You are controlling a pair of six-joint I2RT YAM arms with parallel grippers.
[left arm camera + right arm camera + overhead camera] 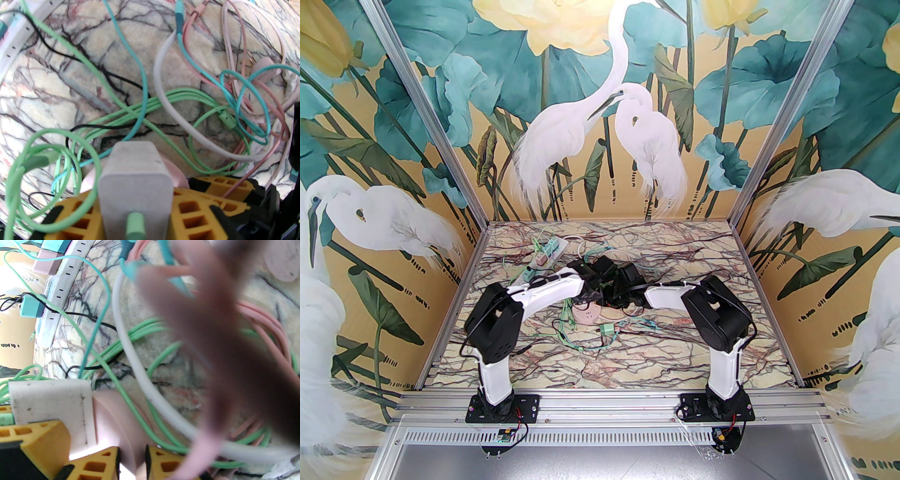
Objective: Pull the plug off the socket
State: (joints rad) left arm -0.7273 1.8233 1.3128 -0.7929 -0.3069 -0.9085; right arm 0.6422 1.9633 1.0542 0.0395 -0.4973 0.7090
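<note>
— So, where's the plug (134, 178)?
— Mid-desk, well apart from every edge. It's the white block, its face flush against the round pink socket (110, 418), with a green cable (134, 225) leaving its rear.
— And the jaws?
— The left jaws are clenched on the plug's sides, with a yellow finger (196, 211) on each side. The right jaws are clamped across the socket's rim.
— Room around them?
— Tight. Green loops (46, 145), a white cable (131, 352) and pink and teal ones lie tangled just beside and beyond. A blurred pink shape (222, 345) sits close to the right wrist's lens.
— Anywhere open?
— The desk (628, 375) lies bare toward its near edge and along the right side. The power strip (548, 251) is near the back-left corner.
</note>
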